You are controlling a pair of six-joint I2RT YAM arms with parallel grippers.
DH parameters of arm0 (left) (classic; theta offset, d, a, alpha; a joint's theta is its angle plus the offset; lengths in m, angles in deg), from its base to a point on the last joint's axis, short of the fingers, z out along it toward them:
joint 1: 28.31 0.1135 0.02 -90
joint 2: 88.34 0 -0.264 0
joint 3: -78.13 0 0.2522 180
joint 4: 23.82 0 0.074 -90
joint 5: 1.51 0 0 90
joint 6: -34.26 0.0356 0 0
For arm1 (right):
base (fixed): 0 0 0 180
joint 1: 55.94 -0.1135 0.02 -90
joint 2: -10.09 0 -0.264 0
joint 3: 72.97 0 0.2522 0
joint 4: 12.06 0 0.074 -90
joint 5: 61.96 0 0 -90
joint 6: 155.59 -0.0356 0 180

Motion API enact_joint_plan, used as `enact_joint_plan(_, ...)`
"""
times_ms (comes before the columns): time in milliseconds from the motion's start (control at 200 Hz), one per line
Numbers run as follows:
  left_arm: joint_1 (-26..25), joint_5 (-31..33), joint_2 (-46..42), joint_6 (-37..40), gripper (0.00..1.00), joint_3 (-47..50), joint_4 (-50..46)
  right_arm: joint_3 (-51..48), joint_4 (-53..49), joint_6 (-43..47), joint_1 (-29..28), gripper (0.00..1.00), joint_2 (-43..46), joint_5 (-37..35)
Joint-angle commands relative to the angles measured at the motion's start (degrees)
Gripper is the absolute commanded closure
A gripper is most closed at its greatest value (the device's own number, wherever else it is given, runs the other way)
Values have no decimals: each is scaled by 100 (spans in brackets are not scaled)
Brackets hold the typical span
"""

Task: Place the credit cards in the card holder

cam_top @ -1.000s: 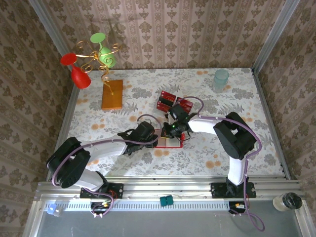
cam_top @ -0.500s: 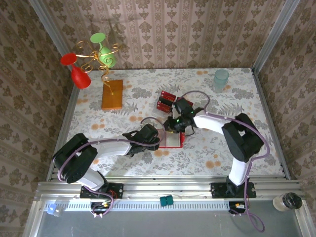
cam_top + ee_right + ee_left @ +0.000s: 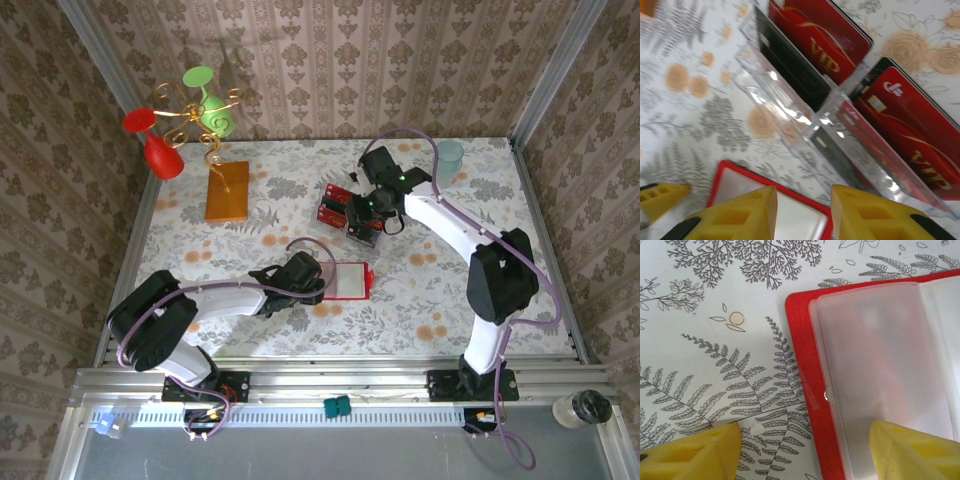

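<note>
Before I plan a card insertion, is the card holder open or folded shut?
Open. The card holder lies spread flat, its clear pocket facing up.

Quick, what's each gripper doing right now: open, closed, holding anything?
Left gripper: open, holding nothing, one fingertip over the card holder.
Right gripper: open, empty, close to the credit cards.
</note>
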Motion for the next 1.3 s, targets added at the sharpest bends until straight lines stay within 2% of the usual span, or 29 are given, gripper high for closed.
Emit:
enact_joint_plan(0,-27,124,17,-91,31,52,-22,367,-847,734,-106,65,-359,-695)
enact_joint_plan(295,-27,151,-5,-135,31,110,3,922,-1286,1172,-421,64,-1028,-1778)
enact_joint_plan(475,-26,160,-17,-144,31,152,3,975,-1251,1238,-487,64,-1161,-2108)
enact_joint_plan(695,-30,155,-29,-169,31,179,19,997,-1264,1293,-504,65,-1277,-2058)
enact_joint_plan(995,-30,159,-27,-171,32,179,25,979,-1290,1341,-523,70,-1337,-1695)
enact_joint_plan(1105,-24,159,-32,-170,32,179,29,961,-1296,1372,-530,74,-1345,-1633)
enact_joint_plan(1240,-26,159,-41,-170,32,179,24,960,-1298,1423,-532,88,-1324,-1569)
enact_joint_plan(1295,-24,168,-41,-168,32,179,16,948,-1291,1471,-532,89,-1298,-1477)
